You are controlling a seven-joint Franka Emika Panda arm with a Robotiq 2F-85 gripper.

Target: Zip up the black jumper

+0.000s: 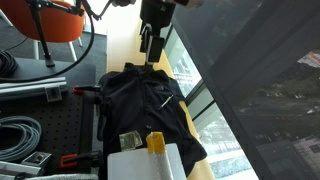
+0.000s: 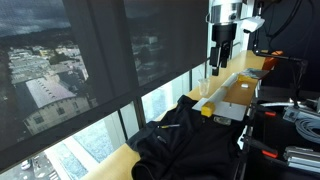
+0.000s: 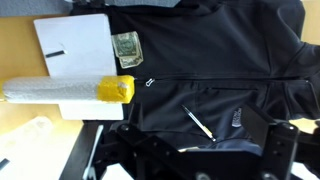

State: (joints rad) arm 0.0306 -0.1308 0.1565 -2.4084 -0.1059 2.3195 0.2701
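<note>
The black jumper [image 3: 220, 60] lies spread out on the wooden counter; it shows in both exterior views [image 1: 140, 100] [image 2: 190, 140]. Its zipper runs sideways across the wrist view, with the silver zip pull [image 3: 150, 83] at the left end near the yellow cap. A pen [image 3: 198, 124] lies on the jumper below the zipper and also shows in an exterior view [image 1: 165, 98]. My gripper [image 3: 200, 160] hangs above the jumper, well clear of it, open and empty [image 1: 151, 48] [image 2: 222, 58].
A white sheet [image 3: 75, 45] and a wrapped roll with a yellow end [image 3: 118, 90] lie beside the jumper, and a banknote lies on it. A window with a dark blind [image 2: 100, 60] runs along the counter. Cables and clamps [image 1: 30, 130] sit on the breadboard table.
</note>
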